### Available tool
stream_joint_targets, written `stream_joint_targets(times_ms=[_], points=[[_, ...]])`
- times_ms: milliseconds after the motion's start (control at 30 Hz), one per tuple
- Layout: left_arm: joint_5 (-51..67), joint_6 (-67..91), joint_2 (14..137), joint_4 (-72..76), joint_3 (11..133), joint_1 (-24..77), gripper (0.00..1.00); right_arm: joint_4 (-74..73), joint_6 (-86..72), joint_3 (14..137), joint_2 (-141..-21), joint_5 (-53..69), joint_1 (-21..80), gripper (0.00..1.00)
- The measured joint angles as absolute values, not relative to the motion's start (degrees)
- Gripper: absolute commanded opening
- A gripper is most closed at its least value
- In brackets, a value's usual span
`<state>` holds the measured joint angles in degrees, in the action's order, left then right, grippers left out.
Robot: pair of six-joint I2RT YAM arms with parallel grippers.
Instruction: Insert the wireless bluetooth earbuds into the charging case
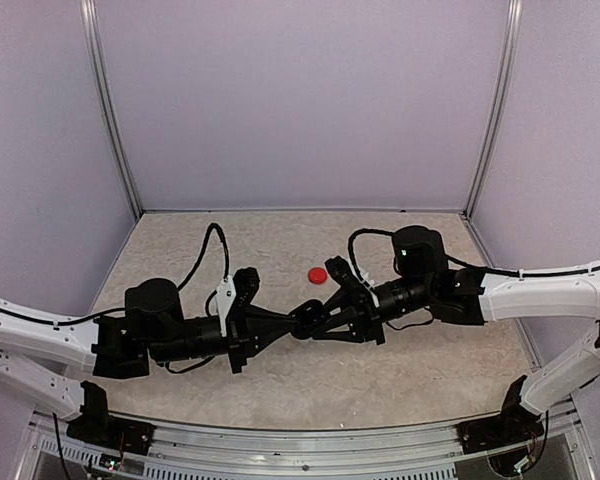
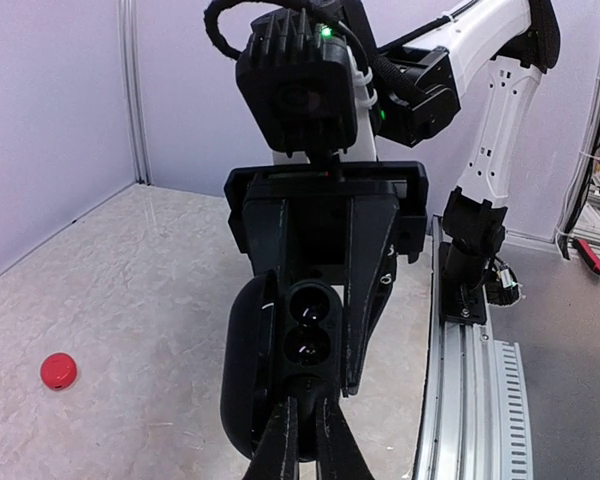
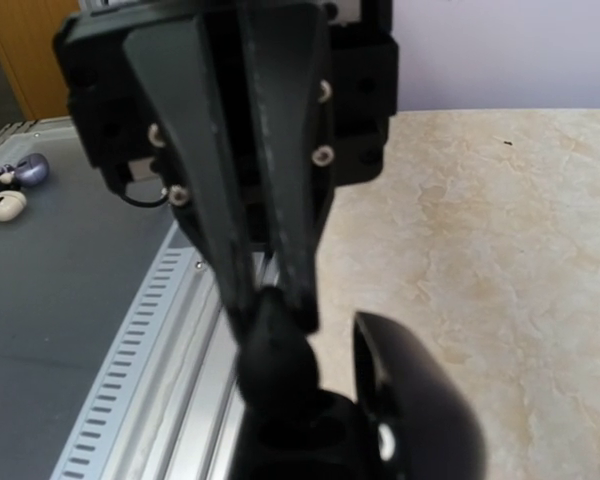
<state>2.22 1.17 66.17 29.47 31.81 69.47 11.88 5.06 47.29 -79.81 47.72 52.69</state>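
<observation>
A black charging case hangs above the table with its lid swung open to the back. Two dark round sockets face the left wrist camera. My right gripper is shut on the case, one finger on each side. My left gripper is shut on a black earbud, its tip right at the case's open face. In the top view the left gripper and right gripper meet tip to tip at mid-table. The right gripper's own fingers are hidden under the case in its wrist view.
A small round red piece lies on the marbled tabletop just behind the two grippers; it also shows as the red piece. A slotted metal rail runs along the table's near edge. Enclosure walls stand on three sides.
</observation>
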Motion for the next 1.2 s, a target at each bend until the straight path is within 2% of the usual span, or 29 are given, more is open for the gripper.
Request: stream_joint_targets(times_ms=[600, 833, 1200], points=[[1.5, 1.0, 68.8, 29.9, 32.4, 69.5, 0.07, 11.6, 5.1, 47.4, -79.8, 47.5, 52.8, 0.00], [2.0, 0.9, 69.8, 30.0, 32.9, 69.5, 0.24, 11.4, 5.1, 47.4, -79.8, 47.7, 52.8, 0.00], [1.7, -0.9, 64.7, 26.9, 32.9, 69.6, 0.29, 11.4, 5.1, 47.3, -79.8, 47.5, 52.8, 0.00]])
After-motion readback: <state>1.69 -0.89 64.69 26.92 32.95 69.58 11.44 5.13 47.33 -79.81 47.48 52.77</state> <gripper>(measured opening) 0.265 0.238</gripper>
